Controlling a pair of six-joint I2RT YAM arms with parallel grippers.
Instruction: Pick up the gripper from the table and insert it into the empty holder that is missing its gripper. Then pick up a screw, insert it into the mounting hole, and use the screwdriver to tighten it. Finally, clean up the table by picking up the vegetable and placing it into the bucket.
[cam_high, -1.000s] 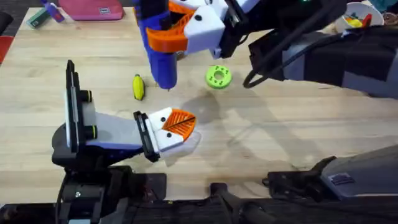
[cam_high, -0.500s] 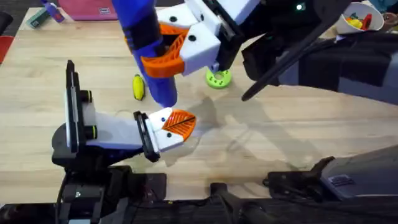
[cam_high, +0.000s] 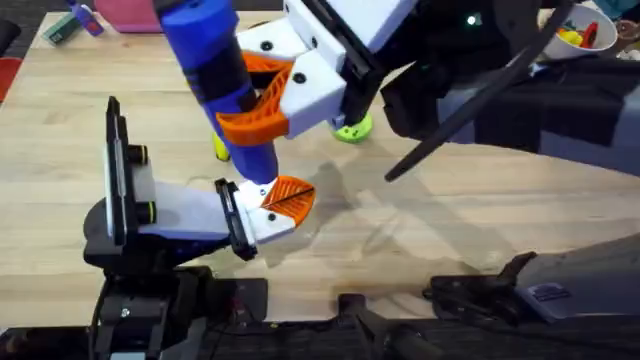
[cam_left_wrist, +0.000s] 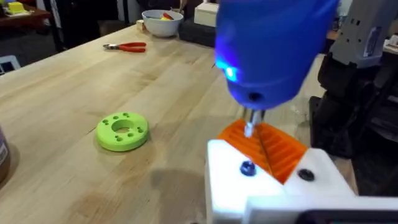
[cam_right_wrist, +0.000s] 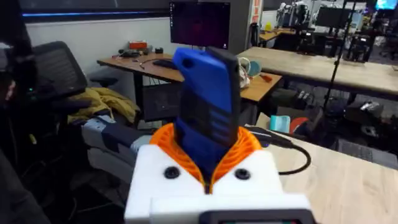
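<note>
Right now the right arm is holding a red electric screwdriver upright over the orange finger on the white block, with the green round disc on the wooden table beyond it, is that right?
Not quite: the electric screwdriver is blue, not red, as the overhead view shows. The rest holds: the right gripper clamps it upright, its tip over the orange finger on the white block, with the green round disc lying on the wooden table.

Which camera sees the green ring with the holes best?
The left wrist view: the green ring lies whole and unblocked on the wooden table, holes showing. From overhead, only its edge peeks out beneath the right gripper, which holds the blue screwdriver. The right wrist view faces the room instead.
</note>
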